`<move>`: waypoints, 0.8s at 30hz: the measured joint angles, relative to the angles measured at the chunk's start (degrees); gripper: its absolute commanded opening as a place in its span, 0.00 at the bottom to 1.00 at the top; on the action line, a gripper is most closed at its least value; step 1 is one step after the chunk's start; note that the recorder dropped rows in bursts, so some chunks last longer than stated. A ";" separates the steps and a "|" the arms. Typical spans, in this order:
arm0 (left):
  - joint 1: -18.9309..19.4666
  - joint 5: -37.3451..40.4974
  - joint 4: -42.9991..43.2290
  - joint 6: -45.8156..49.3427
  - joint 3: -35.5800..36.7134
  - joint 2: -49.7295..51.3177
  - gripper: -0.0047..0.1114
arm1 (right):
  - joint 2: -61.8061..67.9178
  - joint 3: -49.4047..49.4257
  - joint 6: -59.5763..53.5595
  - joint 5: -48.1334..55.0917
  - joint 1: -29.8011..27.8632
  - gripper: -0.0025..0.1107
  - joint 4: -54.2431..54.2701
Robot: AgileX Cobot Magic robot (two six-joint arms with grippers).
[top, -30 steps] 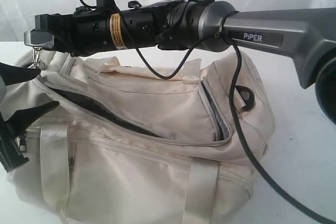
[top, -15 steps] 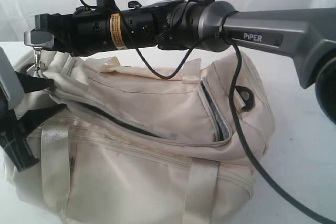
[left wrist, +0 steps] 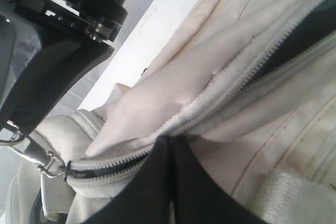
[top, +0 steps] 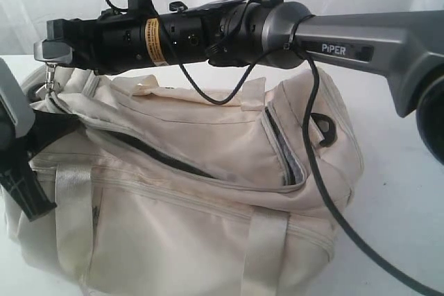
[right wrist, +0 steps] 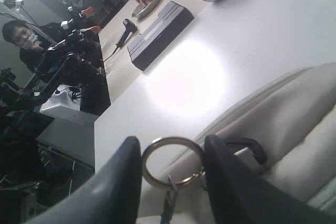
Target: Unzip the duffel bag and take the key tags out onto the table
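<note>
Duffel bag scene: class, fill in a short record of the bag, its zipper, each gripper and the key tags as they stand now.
duffel bag: cream, lying on the white table
zipper: partly open, dark lining showing
left gripper: shut on the bag's zipper edge
right gripper: closed on the metal ring of the zipper pull
key tags: not in view

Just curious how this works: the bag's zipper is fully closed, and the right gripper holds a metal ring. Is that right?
Not quite. The duffel bag has its zipper partly open: the exterior view shows a dark gap along the top. The rest holds: the right gripper does hold a metal ring.
</note>
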 measured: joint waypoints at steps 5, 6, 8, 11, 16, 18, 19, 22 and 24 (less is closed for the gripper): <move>0.00 0.21 2.05 0.00 0.00 -1.43 0.28 | 0.00 0.00 0.02 -0.56 -0.63 0.02 0.00; 0.00 -0.32 3.75 0.00 0.00 -2.08 0.38 | 0.00 0.00 0.67 -0.72 -0.76 0.02 0.00; 0.00 -2.83 6.47 0.00 0.00 -2.89 0.52 | 0.00 0.00 1.53 -1.06 -1.14 0.02 0.00; 0.00 -4.49 7.00 0.00 0.00 -3.13 0.54 | 0.00 0.00 1.90 -1.40 -1.14 0.02 0.00; 0.00 -5.25 3.46 4.05 0.00 -3.18 0.53 | 0.00 0.00 1.90 -3.11 -1.23 0.02 0.00; 0.00 -7.61 -1.16 9.39 0.00 -1.87 0.53 | 0.00 0.00 1.90 -3.95 -1.23 0.02 0.00; 0.00 -8.79 -2.05 11.35 0.00 -0.85 0.51 | 0.00 0.00 1.90 -4.33 -1.23 0.02 0.00; 0.00 -10.21 -3.00 15.55 0.00 2.50 0.36 | 0.00 0.00 1.90 -4.56 -1.27 0.02 0.00; 0.00 -10.31 -3.00 17.54 0.00 3.20 0.24 | 0.00 0.00 1.90 -4.56 -1.27 0.02 0.00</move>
